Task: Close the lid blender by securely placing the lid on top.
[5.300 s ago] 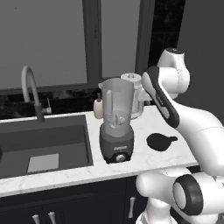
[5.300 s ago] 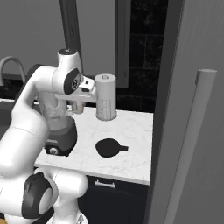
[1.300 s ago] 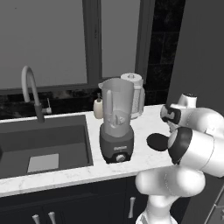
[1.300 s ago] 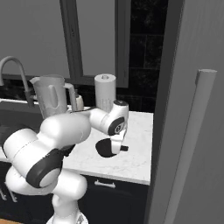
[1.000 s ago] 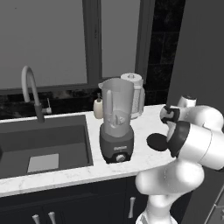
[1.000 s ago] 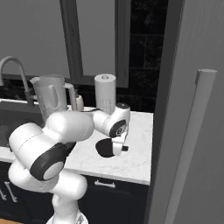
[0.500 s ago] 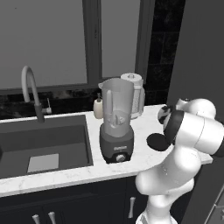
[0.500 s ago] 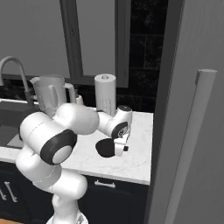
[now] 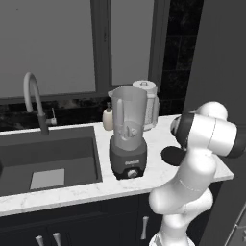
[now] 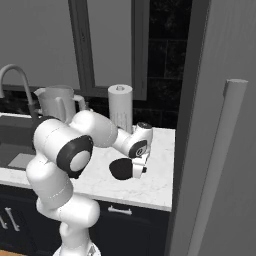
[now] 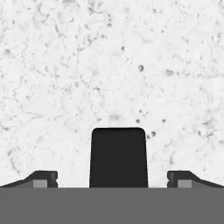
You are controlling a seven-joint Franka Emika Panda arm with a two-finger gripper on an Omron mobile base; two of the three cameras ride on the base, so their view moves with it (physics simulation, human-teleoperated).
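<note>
Marble table (image 9: 72,192) runs across the scene, with a dark sink (image 9: 48,158) and curved faucet (image 9: 33,98) set in its left part. Nearer the middle stands the blender (image 9: 128,132), upright on its dark grey base, its clear jar open at the top. Just behind it, toward the far wall, sit a pale white-capped appliance (image 9: 149,103) and a small cream soap bottle (image 9: 108,118). Right of the blender and well apart from it, the lid (image 10: 121,168) lies flat on the white stone, a black disc. The end effector (image 10: 137,171) is down at the lid's right edge, pointing at the tabletop. Seen from the hand, the lid's small side tab (image 11: 118,157) sits midway between the two fingertips (image 11: 41,178), which stand wide apart on either side, neither touching it.
</note>
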